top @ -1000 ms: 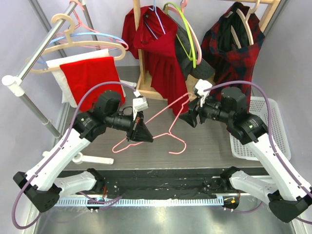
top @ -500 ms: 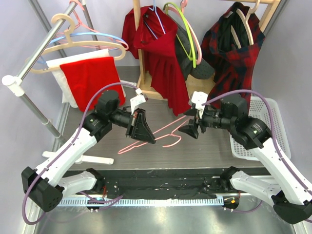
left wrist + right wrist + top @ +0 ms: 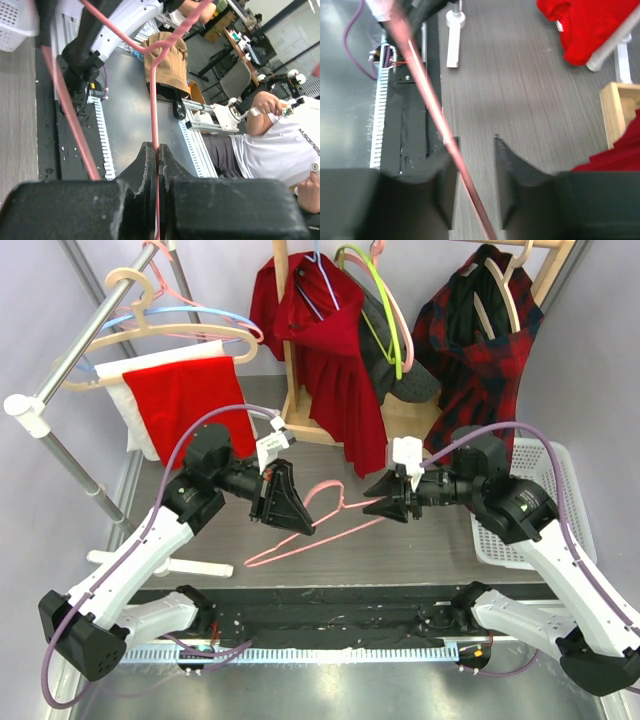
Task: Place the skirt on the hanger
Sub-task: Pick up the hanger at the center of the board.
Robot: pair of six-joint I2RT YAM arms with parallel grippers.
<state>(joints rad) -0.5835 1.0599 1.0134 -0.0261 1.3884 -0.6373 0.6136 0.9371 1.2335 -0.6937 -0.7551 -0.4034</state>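
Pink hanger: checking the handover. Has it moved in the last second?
Yes. The pink hanger swung; its right end dropped away from the wooden stand, toward the near edge.

A grey wood-grain table point(image 3: 430, 550) is enclosed by pale lilac walls point(image 3: 40, 300) and evenly lit. A metal garment rail point(image 3: 90, 335) is set at 10 o'clock, a wooden rack point(image 3: 291, 400) at 12 o'clock, a white slotted basket point(image 3: 565, 500) at 4 o'clock and a black strip point(image 3: 330, 625) at 6 o'clock. An office chair point(image 3: 235, 80) is seen in the left wrist view.
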